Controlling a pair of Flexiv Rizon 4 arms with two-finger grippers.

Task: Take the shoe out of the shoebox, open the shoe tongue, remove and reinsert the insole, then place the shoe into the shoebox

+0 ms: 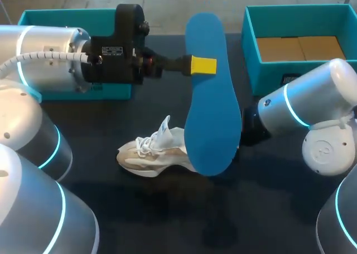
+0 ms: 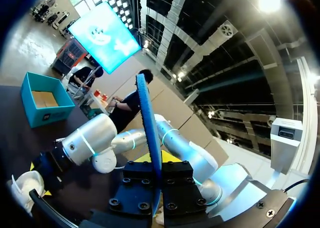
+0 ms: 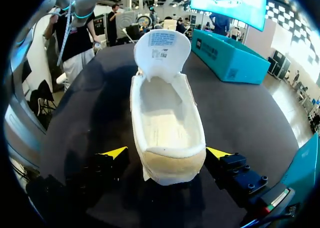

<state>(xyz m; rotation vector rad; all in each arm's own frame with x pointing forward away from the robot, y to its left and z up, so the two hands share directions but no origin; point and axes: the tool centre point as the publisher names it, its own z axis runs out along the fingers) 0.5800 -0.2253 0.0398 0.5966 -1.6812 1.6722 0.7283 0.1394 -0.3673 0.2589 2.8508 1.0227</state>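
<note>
- The left tool (image 1: 204,66) is clamped on the blue insole (image 1: 212,97) and holds it in the air above the middle of the worktop (image 1: 167,215), with the flat face turned up towards the head camera.
- In the left wrist view the insole (image 2: 148,118) stands edge-on, pinched between the two black finger blocks of that tool (image 2: 156,163).
- The white shoe (image 1: 152,151) lies on the dark worktop below and to the left of the insole. Its laces are loose, and the insole hides its right end.
- The right arm reaches in from the right. Its tool (image 3: 167,153) sits low at the shoe's heel with its fingers spread wide, a yellow tip (image 3: 116,151) just beside the heel on either side.
- The right wrist view looks down into the shoe (image 3: 165,118). The tongue (image 3: 162,47) is pulled up and back at the far end, and the pale inner lining is bare.
- A teal shoebox (image 1: 252,47) with brown cardboard in its bottom stands at the far right.
- A second teal box (image 1: 56,17) stands at the far left, partly behind the left arm.
</note>
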